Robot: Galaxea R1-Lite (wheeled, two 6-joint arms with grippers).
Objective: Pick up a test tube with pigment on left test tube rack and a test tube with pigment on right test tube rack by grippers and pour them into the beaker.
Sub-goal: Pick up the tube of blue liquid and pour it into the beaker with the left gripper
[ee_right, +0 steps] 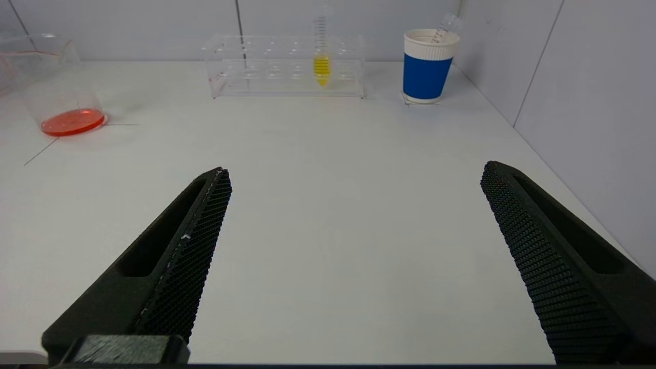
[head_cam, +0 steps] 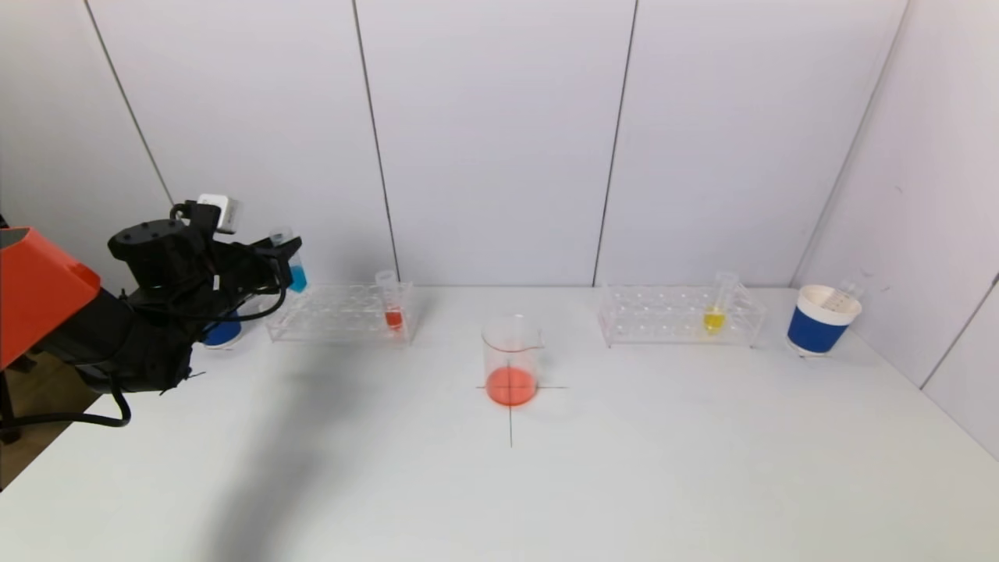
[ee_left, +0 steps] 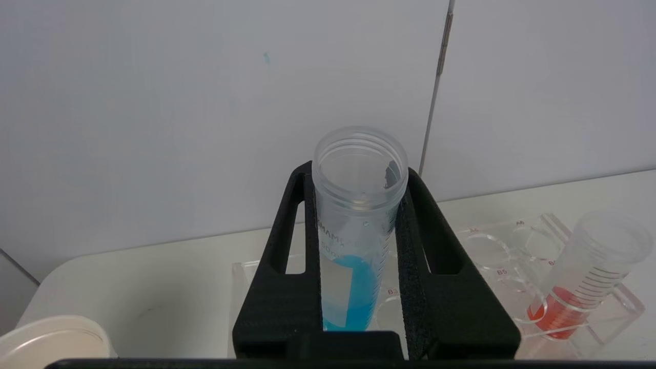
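Observation:
My left gripper (head_cam: 285,254) is shut on a clear test tube of blue pigment (head_cam: 294,273), held upright above the left end of the left rack (head_cam: 339,312). The left wrist view shows the tube (ee_left: 353,246) clamped between the black fingers (ee_left: 425,266). A tube of red pigment (head_cam: 392,311) stands in the left rack. A tube of yellow pigment (head_cam: 716,310) stands in the right rack (head_cam: 679,315). The glass beaker (head_cam: 511,361) with red-orange liquid stands mid-table on a cross mark. My right gripper (ee_right: 353,179) is open and empty, well above the table, out of the head view.
A blue-and-white paper cup (head_cam: 821,321) with an empty tube in it stands at the far right by the wall. Another blue cup (head_cam: 224,332) sits behind my left arm. White wall panels close the back and right sides.

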